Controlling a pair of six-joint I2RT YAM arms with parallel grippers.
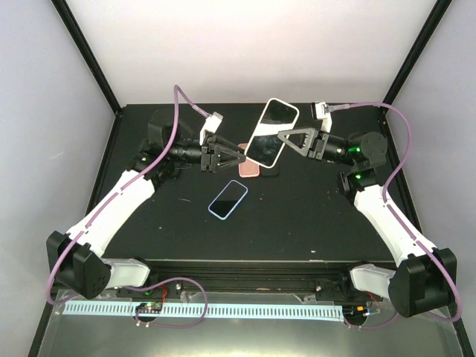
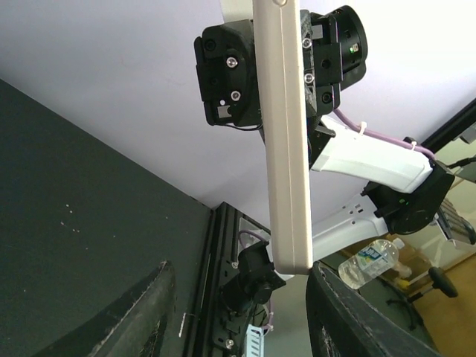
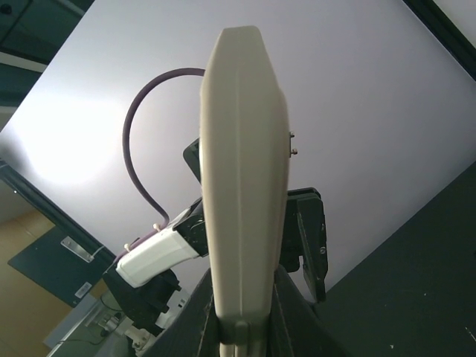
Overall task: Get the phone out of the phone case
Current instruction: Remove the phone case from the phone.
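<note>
step: judged as the left arm taking hold of the free end so the case can be peeled. Removal has not begun.
table (image 1: 149, 223): best kept out of it. The work is in the air, and a spare phone (image 1: 227, 199) and a pink item (image 1: 249, 169) lie below, so a drop would land among them.
phone (image 1: 272, 132): held up over the far middle of the table, tilted, screen toward the top camera, fully seated in its case (image 2: 286, 163). No corner looks lifted in either wrist view.
how: the left jaws should catch the case lip at the lower corner, not clamp across screen and back. Clamping through both would pin the phone in. Then the corner should peel away from the screen while the right arm holds firm. A slow pull is safer, since the far grip is a thin edge pinch and could slip.
risk: a twist about the right pinch point, which would swing the free end out of the left jaws.
right gripper (image 1: 286, 137): pressed together on the phone at its right side, fingers (image 3: 290, 312) either side of the thickness. It carries the whole weight.
left gripper (image 1: 239, 158): spread, with the lower end of the phone between its jaws. One finger (image 2: 145, 316) is well apart from the phone and the other is just beside the corner. Cannot tell if that one touches, and nothing is gripped.
</note>
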